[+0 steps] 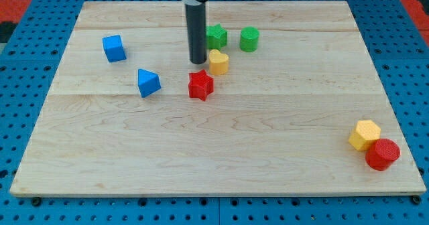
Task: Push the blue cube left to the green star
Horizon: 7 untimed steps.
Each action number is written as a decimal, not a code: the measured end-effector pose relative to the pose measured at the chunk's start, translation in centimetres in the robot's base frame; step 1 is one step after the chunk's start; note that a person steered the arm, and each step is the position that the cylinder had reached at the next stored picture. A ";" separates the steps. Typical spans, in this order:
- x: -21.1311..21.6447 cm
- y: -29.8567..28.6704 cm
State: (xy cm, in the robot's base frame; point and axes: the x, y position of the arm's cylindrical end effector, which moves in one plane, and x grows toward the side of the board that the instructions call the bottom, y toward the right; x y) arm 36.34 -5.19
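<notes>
Red cylinder (383, 153) and yellow hexagon (364, 134) sitting together at near right corner of worktop (214, 178), well clear of task. Red star (200, 84) and blue wedge (148, 82) lying mid-board. My tip (198, 62) resting just left of yellow heart (218, 61), green star (216, 36) just behind, partly hidden by rod; green cylinder (249, 39) sitting right of it. No pincer on rig, so nothing to report there. Blue cube (114, 48) sitting far left, well apart from star: bright, sharp-edged, slightly turned. Tip seemingly needing to come round cube's far side first.

Bright even light, soft short shadows, sharp focus, no glare
</notes>
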 end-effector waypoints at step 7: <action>-1.9 -11.1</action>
State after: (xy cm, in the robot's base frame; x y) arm 34.41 -16.30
